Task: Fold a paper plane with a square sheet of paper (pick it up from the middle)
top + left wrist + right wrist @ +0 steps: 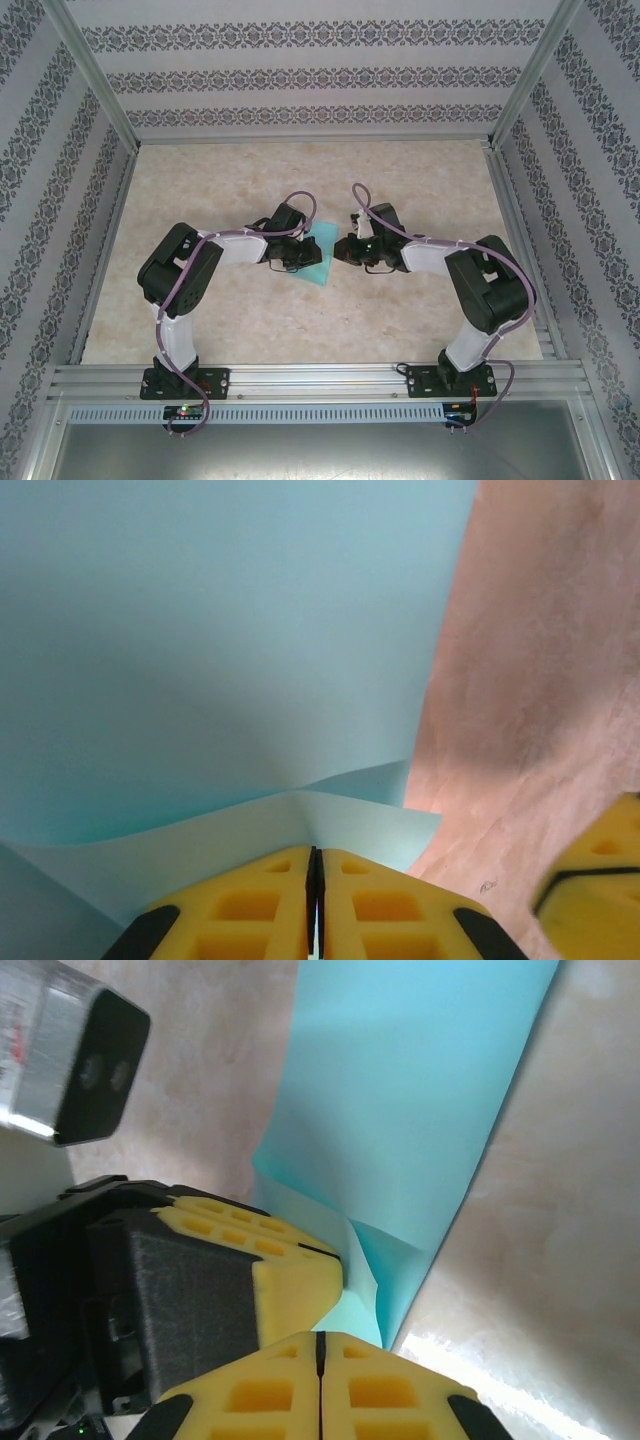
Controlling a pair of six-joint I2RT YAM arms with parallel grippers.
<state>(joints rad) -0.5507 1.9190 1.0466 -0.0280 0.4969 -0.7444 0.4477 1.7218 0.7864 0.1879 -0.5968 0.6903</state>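
Observation:
The square sheet of paper [320, 258] is teal-blue and lies mid-table between both grippers. My left gripper [297, 256] is shut on its middle. In the left wrist view the sheet [220, 650] rises in a pinched ridge that runs straight into the closed yellow fingertips [270, 885] of that gripper [315, 852]. My right gripper [346, 250] is shut too. In the right wrist view this gripper [320, 1337] sits just under a curled-up pale flap of the sheet [410, 1100]. The left gripper's yellow fingers [285, 1260] are close beside it. I cannot tell whether the right jaws pinch any paper.
The table [420, 310] is beige and marbled, ringed by an aluminium frame [320, 380] and patterned walls. Both arms bend inward, so their wrists nearly meet over the centre. The right gripper's finger [600, 875] shows at the lower right of the left wrist view.

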